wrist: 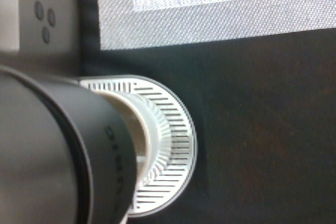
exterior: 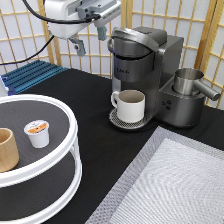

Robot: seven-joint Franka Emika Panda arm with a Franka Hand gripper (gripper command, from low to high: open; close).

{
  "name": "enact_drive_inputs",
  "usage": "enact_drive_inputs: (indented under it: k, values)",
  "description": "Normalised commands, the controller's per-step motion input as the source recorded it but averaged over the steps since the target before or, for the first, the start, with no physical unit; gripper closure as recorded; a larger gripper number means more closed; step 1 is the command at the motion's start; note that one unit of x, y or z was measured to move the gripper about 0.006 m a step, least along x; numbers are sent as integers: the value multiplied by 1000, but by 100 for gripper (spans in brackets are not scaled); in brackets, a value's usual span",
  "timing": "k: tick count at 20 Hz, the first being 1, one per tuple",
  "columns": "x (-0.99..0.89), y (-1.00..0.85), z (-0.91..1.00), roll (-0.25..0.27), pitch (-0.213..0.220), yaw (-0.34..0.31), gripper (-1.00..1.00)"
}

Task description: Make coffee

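The coffee pod (exterior: 37,133), small and white with an orange-and-white foil lid, stands on the top shelf of a round white two-tier stand (exterior: 60,160) at the exterior view's left. The grey coffee machine (exterior: 150,65) stands at the top centre with its lid closed. A white handled mug (exterior: 130,105) sits on its drip tray (exterior: 117,121). My gripper (exterior: 89,40) is open and empty, high at the exterior view's top left, just left of the machine's head. The wrist view shows the machine's dark body (wrist: 52,150) and the drip tray's slotted grille (wrist: 169,145) from above.
A tan wooden cup (exterior: 7,149) stands on the stand's top shelf beside the pod. A metal frothing jug (exterior: 189,81) sits on the machine's right side. A grey woven mat (exterior: 170,185) covers the bottom right. A blue ribbed rack (exterior: 30,75) lies at the left back.
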Motion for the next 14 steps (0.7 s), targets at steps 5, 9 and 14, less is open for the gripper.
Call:
enact_drive_inputs:
  k: [5,9,14]
  values:
    - [501,22,41,14,26,-70,-100]
    - [424,236,174,-1,13,-35,-100]
    - [387,366,321,0,49,-1,-100]
